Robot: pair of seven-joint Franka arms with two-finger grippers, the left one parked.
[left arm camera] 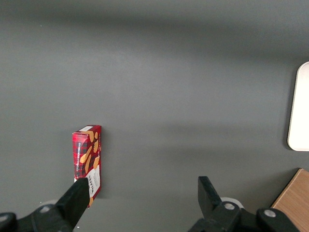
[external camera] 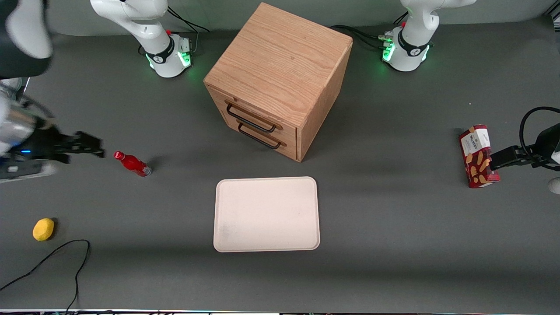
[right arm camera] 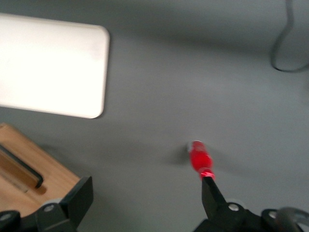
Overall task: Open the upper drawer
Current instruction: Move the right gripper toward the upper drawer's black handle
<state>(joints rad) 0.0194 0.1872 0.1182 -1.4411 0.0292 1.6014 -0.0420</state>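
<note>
Upper drawer: closed, flush with the cabinet face, just above centre of the front frame; it is the uppermost of two oak fronts, and its thin black bar handle runs diagonally because the cabinet stands turned on the surface.

Lower drawer: also shut, directly under the upper one, with a matching handle, so the two bars are easy to confuse.

Gripper: at the left edge of the front frame, well apart from the cabinet and raised over the surface; its jaws stand wide apart with nothing between them, as the right wrist view shows. Likely spread in readiness to close around the bar.

Red bottle: standing upright just beside the gripper, between it and the cabinet; probably unrelated clutter.

Tray: pale and rectangular, at lower centre of the front frame, in front of the drawers, close enough that a fully drawn drawer may reach over it.

Lemon: lower left, near a black cable, out of the way.

Biscuit box: at the right, toward the parked arm's end.

Progress: barely begun by my reading; the approach to the handle remains.
</note>
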